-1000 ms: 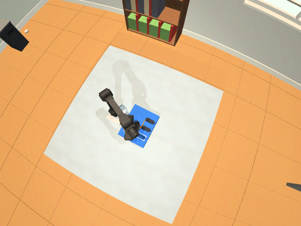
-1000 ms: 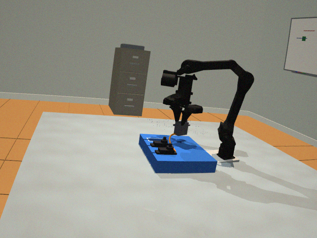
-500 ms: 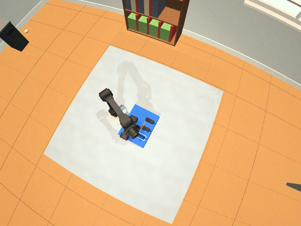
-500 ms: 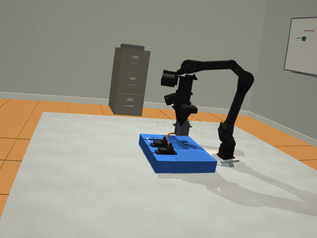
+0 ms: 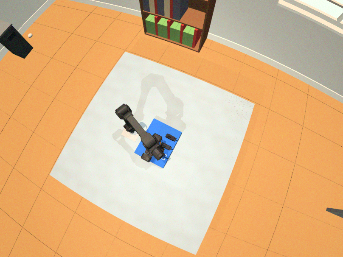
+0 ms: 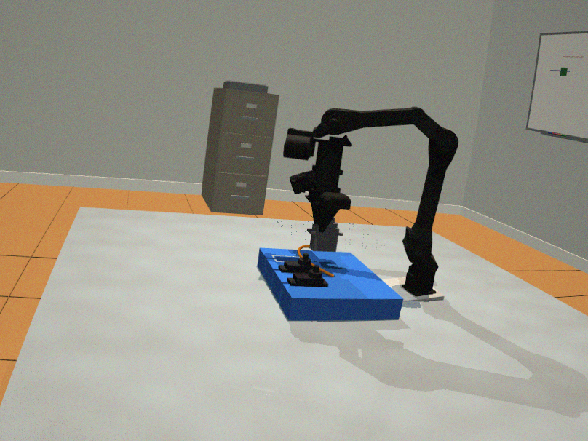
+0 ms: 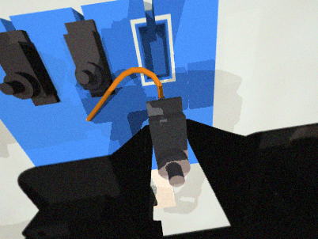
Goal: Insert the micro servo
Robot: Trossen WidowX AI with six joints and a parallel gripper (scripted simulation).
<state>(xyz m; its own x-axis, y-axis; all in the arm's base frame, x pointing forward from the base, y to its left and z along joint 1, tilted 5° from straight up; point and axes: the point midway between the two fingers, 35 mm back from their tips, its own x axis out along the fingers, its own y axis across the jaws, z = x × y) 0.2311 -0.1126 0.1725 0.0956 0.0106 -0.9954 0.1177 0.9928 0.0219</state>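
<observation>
My gripper (image 7: 167, 127) is shut on the loose micro servo (image 7: 168, 130), a dark grey block with its output shaft (image 7: 176, 174) toward the camera. Its orange cable (image 7: 123, 85) arcs over the blue deck (image 7: 107, 79) to the left. The marked empty pocket (image 7: 153, 49) has a white outline and lies just beyond the servo, with a notch at its far end. In the exterior view the servo (image 6: 324, 239) hangs above the far end of the deck (image 6: 327, 282). Two mounted servos (image 7: 85, 55) (image 7: 24, 65) sit in pockets to the left.
The arm's base (image 6: 420, 279) stands on a pale plate right of the deck. A filing cabinet (image 6: 239, 147) stands at the back wall. A bookshelf (image 5: 177, 22) and a dark box (image 5: 13, 41) are far off on the floor.
</observation>
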